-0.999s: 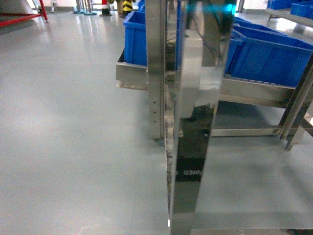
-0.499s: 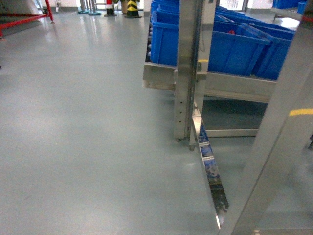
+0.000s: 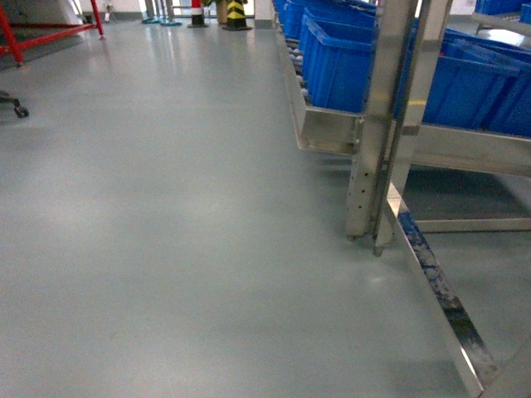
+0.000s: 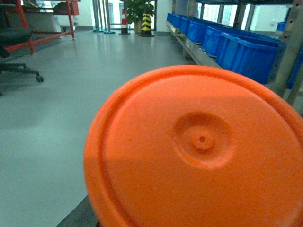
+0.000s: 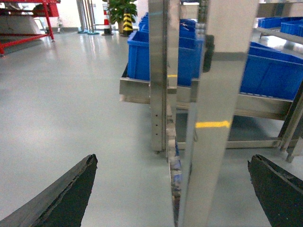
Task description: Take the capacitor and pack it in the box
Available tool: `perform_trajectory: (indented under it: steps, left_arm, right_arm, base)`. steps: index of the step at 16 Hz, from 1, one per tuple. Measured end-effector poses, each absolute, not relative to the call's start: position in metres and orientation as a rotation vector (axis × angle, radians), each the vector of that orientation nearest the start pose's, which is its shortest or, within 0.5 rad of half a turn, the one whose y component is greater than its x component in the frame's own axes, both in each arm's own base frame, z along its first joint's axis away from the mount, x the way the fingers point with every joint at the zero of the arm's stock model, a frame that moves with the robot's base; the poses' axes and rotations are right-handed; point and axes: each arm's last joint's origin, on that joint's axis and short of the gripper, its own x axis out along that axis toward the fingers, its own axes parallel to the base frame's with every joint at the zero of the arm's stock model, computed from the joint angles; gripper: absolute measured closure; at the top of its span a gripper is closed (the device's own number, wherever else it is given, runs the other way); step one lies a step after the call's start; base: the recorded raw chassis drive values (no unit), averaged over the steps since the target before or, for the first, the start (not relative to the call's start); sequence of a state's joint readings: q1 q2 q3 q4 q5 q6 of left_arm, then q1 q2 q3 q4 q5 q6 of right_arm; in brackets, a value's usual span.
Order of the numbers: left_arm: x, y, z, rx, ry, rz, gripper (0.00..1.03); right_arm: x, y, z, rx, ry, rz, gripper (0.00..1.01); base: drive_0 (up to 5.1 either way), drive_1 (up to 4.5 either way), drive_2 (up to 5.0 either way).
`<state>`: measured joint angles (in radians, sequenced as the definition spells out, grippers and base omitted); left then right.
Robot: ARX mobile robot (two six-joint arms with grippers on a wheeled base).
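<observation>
Floor [image 3: 166, 207]: grey, glossy, filling most of the head view. Rack [image 3: 390, 124]: bare metal uprights and rails at the right of that view, its low shelf carrying a row of big blue bins [image 3: 340, 62]. Red frame [image 3: 50, 29] and yellow-and-black striped post [image 3: 236, 12]: far back, well apart from the rack. Office chair [image 4: 16, 42]: black, on castors, at the left edge of the left wrist view. Orange disc [image 4: 199, 151]: round plastic face with a raised rim and a small central dimple, pressed close to the left wrist camera and covering most of that view; what it belongs to cannot be told. Left gripper: hidden behind the disc, state cannot be told. Right gripper [image 5: 170, 198]: 2 black fingers [image 5: 66, 194] at the bottom corners of the right wrist view, spread wide with nothing between them, a rack upright straight ahead. Peach-pink box and capacitor: in none of the 3 views.
</observation>
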<state>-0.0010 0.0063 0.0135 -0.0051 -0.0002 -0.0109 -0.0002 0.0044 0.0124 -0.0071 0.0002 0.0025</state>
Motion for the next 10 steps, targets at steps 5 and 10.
perform_trajectory:
  steps: [5, 10]
  left_arm:
    - [0.0973, -0.0001, 0.1670, -0.011, -0.001, -0.001, 0.58]
    - [0.0973, -0.0001, 0.1670, -0.011, -0.001, -0.001, 0.58]
  right_arm:
    - [0.0972, 0.0000, 0.1670, 0.002, -0.004, 0.000, 0.03]
    - [0.0972, 0.0000, 0.1667, 0.002, -0.001, -0.001, 0.03]
  base:
    - [-5.0, 2.48, 2.5]
    - [-5.0, 2.48, 2.5]
